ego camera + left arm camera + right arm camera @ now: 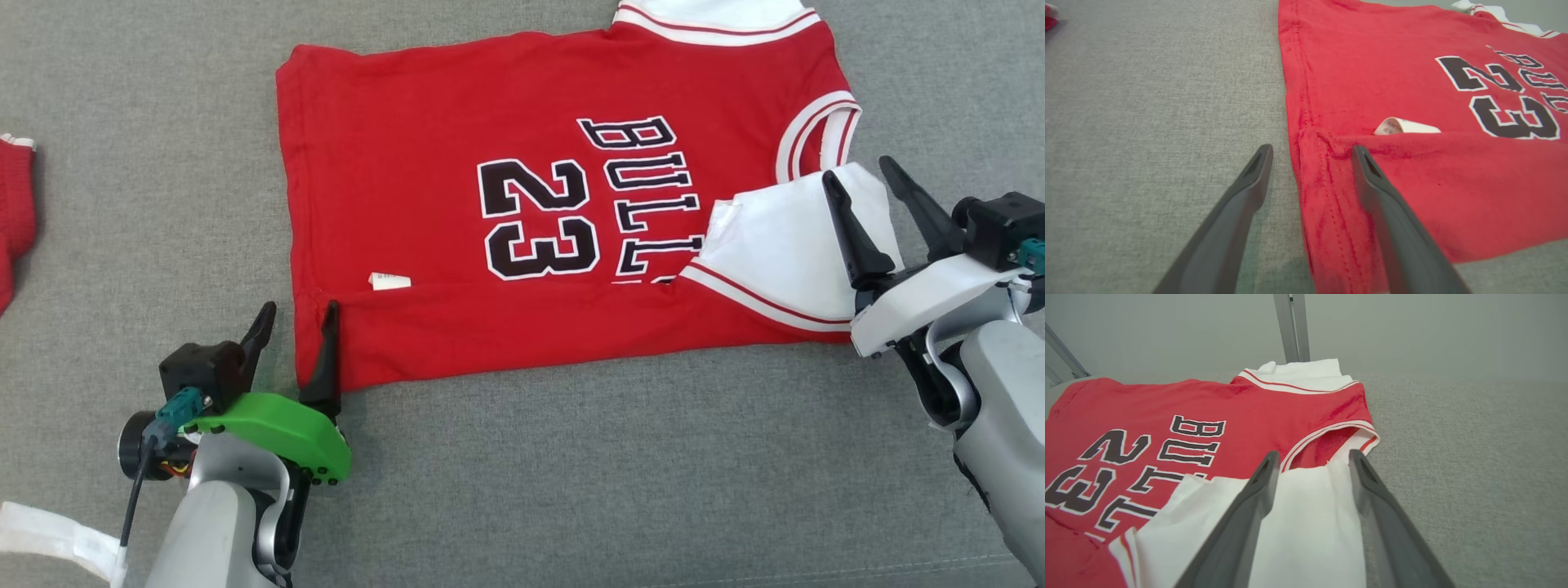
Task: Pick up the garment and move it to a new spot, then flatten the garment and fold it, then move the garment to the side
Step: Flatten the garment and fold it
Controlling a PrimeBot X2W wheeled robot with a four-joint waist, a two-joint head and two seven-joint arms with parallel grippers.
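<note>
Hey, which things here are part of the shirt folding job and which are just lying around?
In the job: red jersey; left gripper, open at its near hem corner; right gripper, open over the white sleeve.
Lying about: red cloth at the far left; white strip at bottom left; metal post behind.

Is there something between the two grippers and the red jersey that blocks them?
Nothing visible does. The open left gripper straddles a hem corner of the jersey, and the open right gripper is over its white sleeve.
</note>
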